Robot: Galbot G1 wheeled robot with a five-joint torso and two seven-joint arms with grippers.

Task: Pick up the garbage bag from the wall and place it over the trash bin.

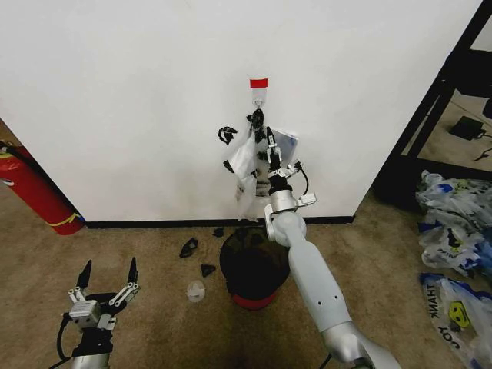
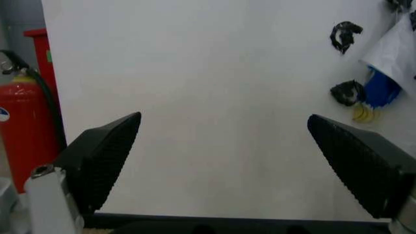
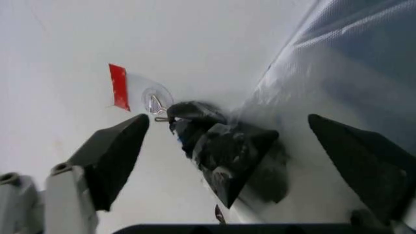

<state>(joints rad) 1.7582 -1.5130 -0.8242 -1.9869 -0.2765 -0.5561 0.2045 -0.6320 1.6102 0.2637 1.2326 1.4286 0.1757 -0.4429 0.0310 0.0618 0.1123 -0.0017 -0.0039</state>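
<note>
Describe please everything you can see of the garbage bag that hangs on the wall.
The garbage bag is thin, crinkly, see-through plastic with blue patches and dark print. It hangs limp against the white wall from a small hook under a red tape strip, its dark bunched top gathered at the hook. It sits above the trash bin. The right gripper is open around the bunched top.

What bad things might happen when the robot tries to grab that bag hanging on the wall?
1. The right gripper has its jaws open around the knotted dark top of the thin see-through plastic garbage bag. Crinkly plastic may slip out or tear.
2. The bag hangs from a small clear hook under the red tape strip. Pulling outward might snag it or yank the hook off the white wall.
3. The round black mesh trash bin sits right below the arm and might get bumped.
</note>
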